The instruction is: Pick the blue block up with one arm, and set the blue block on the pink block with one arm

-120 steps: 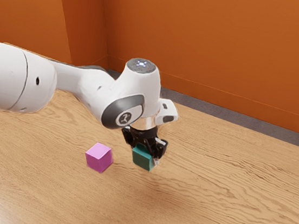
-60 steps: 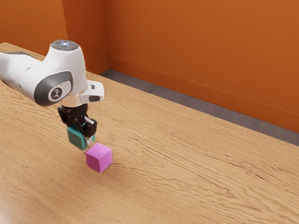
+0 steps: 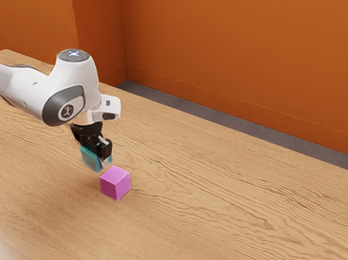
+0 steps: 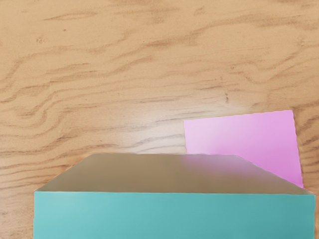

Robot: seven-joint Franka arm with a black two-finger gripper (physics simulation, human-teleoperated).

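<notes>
We view the table (image 3: 244, 227) from its side, raised and far, facing the orange walls (image 3: 247, 50); our wrist camera looks down, close. Both share the pink block (image 3: 115, 182) and blue block (image 3: 91, 160).

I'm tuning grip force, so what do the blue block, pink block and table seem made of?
Blue block: uniform teal faces, matte, no grain; perhaps plastic or painted. Pink block: same plain matte look, likely plastic too. Table: wood or wood veneer, by its wavy grain, slight sheen.

A light wooden bench (image 3: 247, 209) with wavy grain spreads beneath the fingers (image 3: 102, 147). Beyond them, orange walls (image 3: 248, 44) rise behind a grey strip (image 3: 257, 129) along the bench's far edge.
</notes>
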